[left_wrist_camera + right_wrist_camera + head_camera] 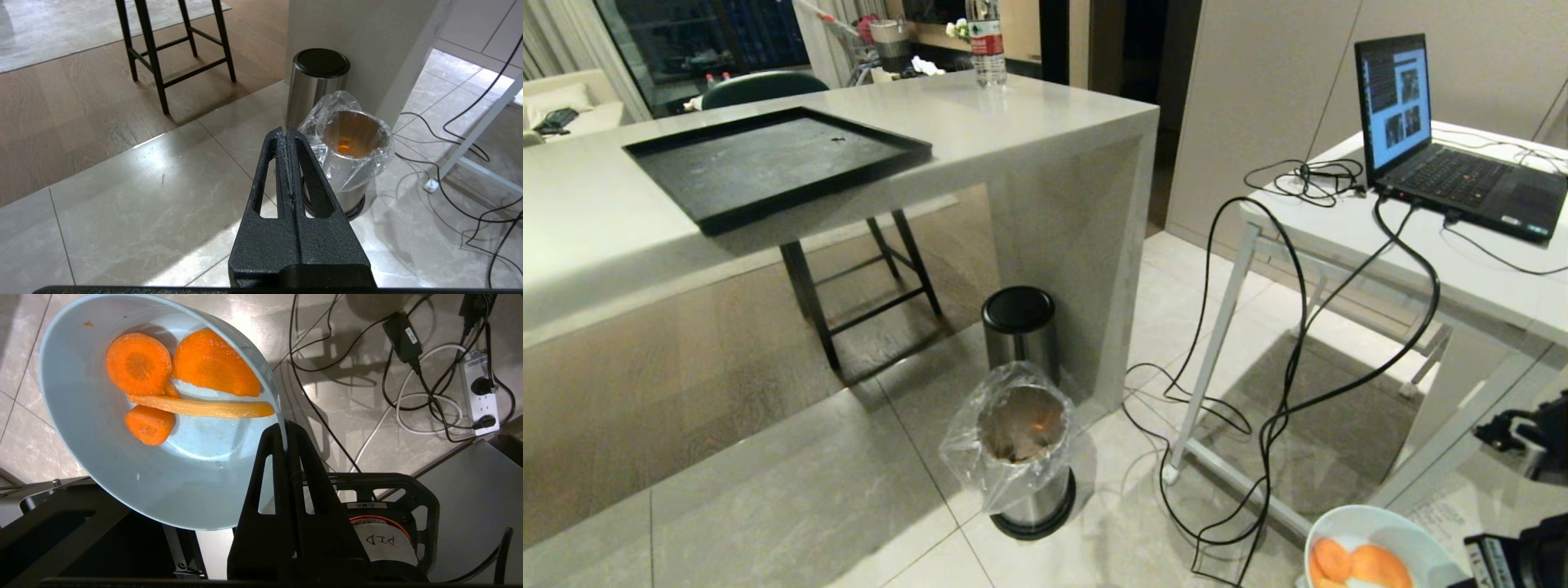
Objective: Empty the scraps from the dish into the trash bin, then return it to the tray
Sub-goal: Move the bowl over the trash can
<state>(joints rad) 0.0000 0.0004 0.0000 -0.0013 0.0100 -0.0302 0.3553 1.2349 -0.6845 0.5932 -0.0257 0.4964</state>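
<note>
The right gripper [284,435], clamped on the dish [122,457] rim, holds it well right of the trash bin [1023,441], scraps [184,384] still inside, so tipping and returning to the tray [768,163] remain.

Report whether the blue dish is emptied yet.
Not emptied: the dish holds the carrot scraps, gripped at its rim by the right gripper.

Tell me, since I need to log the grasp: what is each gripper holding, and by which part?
The right gripper pinches the bowl by its rim, carrot scraps inside. The left gripper is shut on nothing.
</note>
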